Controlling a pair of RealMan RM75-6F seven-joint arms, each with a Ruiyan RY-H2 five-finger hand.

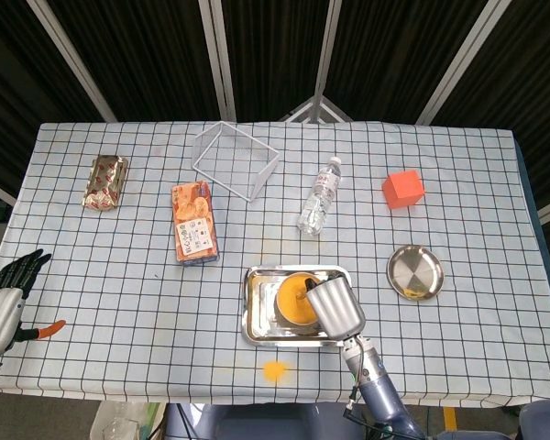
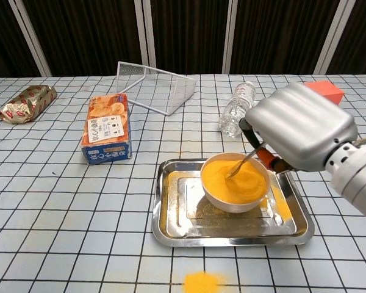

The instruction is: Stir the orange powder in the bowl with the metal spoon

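Observation:
A white bowl (image 2: 234,196) full of orange powder (image 2: 229,179) stands in a steel tray (image 2: 171,226) near the table's front edge. My right hand (image 2: 299,131) hovers over the bowl's right side and grips the metal spoon (image 2: 242,163), whose tip dips into the powder. In the head view the right hand (image 1: 335,308) covers the right part of the bowl (image 1: 291,299). My left hand (image 1: 2,298) stays at the table's left front corner, fingers apart, holding nothing.
Spilled orange powder (image 2: 200,282) lies in front of the tray. A water bottle (image 2: 236,110), a snack box (image 2: 107,128), a wire basket (image 2: 155,86), a foil packet (image 2: 25,102), an orange cube (image 1: 402,189) and a round steel dish (image 1: 415,271) stand around.

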